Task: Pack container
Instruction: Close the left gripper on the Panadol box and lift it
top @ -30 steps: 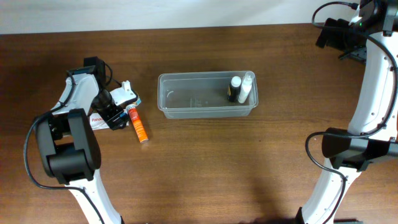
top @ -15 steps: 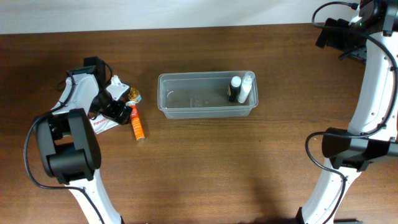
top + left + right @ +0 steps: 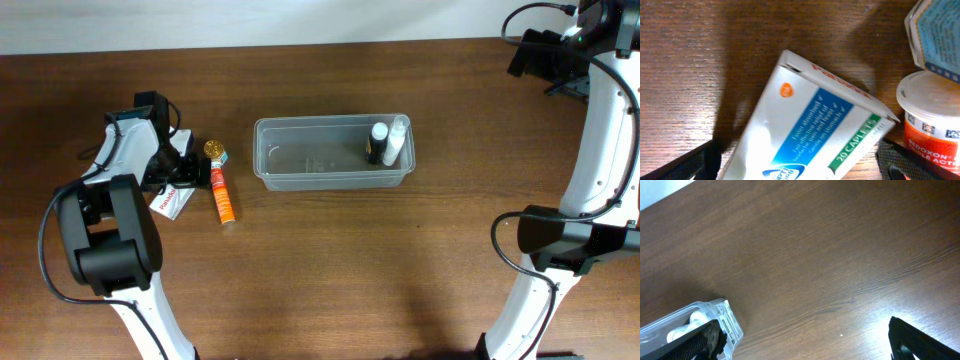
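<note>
While it hangs low over the table's left side, left gripper (image 3: 801,167): fingers spread wide, nothing clamped, the Panadol box (image 3: 810,127) lying below and between them
Panadol box: white, flat on the wood, askew, blue and green bands facing up; whether a finger touches it cannot be told
Orange tube (image 3: 222,196): lying flat just right of the box, white cap toward the far edge
Gold-capped item (image 3: 212,150): small, blue label, just beyond the tube's capped end
Container (image 3: 310,182): clear tub, upright near the table's middle, well to the right of the left gripper
Inside the tub: black bottle (image 3: 376,143) with a white cap and white bottle (image 3: 397,140), side by side at its right end
Right gripper (image 3: 807,347): fingers wide apart, holding nothing, raised at the far right corner, well apart from the tub
Table (image 3: 400,260): dark brown wood
</note>
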Motion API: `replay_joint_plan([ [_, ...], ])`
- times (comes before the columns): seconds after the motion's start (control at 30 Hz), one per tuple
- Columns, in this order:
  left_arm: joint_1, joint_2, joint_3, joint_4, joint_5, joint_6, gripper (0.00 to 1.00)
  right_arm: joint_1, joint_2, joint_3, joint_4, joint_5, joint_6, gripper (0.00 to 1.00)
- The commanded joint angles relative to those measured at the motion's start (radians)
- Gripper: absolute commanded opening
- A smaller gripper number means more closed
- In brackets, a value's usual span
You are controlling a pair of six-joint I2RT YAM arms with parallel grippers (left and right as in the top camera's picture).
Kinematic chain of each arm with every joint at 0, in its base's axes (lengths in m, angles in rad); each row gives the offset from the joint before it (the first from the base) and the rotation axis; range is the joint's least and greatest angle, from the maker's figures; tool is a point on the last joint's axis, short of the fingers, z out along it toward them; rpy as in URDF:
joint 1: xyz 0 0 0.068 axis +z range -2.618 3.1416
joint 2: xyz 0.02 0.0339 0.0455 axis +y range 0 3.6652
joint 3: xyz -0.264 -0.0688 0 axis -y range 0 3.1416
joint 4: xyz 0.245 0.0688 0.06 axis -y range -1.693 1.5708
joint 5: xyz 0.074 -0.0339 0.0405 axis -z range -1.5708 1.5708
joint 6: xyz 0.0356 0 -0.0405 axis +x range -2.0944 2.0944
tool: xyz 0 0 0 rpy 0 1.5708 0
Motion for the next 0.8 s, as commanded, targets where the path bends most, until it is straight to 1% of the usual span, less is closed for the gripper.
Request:
replay_joint_plan([
  [0.0, 0.008, 0.030, -0.007, -0.014, 0.050, -0.053, 0.99, 0.004, -0.011, 0.010, -0.003, -0.002, 0.008, 0.98],
  [0.17, 0.050, 0.030, -0.007, -0.015, 0.036, -0.048, 1.00, 0.004, -0.011, 0.010, -0.003, -0.002, 0.008, 0.98],
  [0.27, 0.079, 0.030, -0.007, -0.005, 0.012, -0.007, 0.98, 0.004, -0.011, 0.010, -0.003, -0.002, 0.008, 0.98],
  [0.3, 0.088, 0.030, -0.006, 0.000, -0.001, 0.011, 0.94, 0.004, -0.011, 0.010, -0.003, -0.002, 0.008, 0.98],
  [0.37, 0.102, 0.030, -0.006, 0.010, -0.024, 0.047, 0.89, 0.004, -0.011, 0.010, -0.003, -0.002, 0.008, 0.98],
  [0.4, 0.108, 0.030, -0.007, 0.014, -0.035, 0.069, 0.81, 0.004, -0.011, 0.010, -0.003, -0.002, 0.008, 0.98],
  [0.53, 0.121, 0.030, -0.007, 0.038, -0.040, 0.142, 0.77, 0.004, -0.011, 0.010, -0.003, -0.002, 0.008, 0.98],
  [0.6, 0.121, 0.030, -0.007, 0.063, -0.040, 0.147, 0.71, 0.004, -0.011, 0.010, -0.003, -0.002, 0.008, 0.98],
  [0.63, 0.121, 0.030, -0.006, 0.071, -0.040, 0.146, 0.66, 0.004, -0.011, 0.010, -0.003, -0.002, 0.008, 0.98],
  [0.67, 0.121, 0.030, -0.007, 0.078, -0.040, 0.146, 0.47, 0.004, -0.011, 0.010, -0.003, -0.002, 0.008, 0.98],
  [0.7, 0.119, 0.030, -0.007, 0.079, -0.040, 0.146, 0.39, 0.004, -0.011, 0.010, -0.003, -0.002, 0.008, 0.98],
  [0.77, 0.118, 0.030, -0.007, 0.077, -0.039, 0.145, 0.37, 0.004, -0.011, 0.010, -0.003, -0.002, 0.008, 0.98],
])
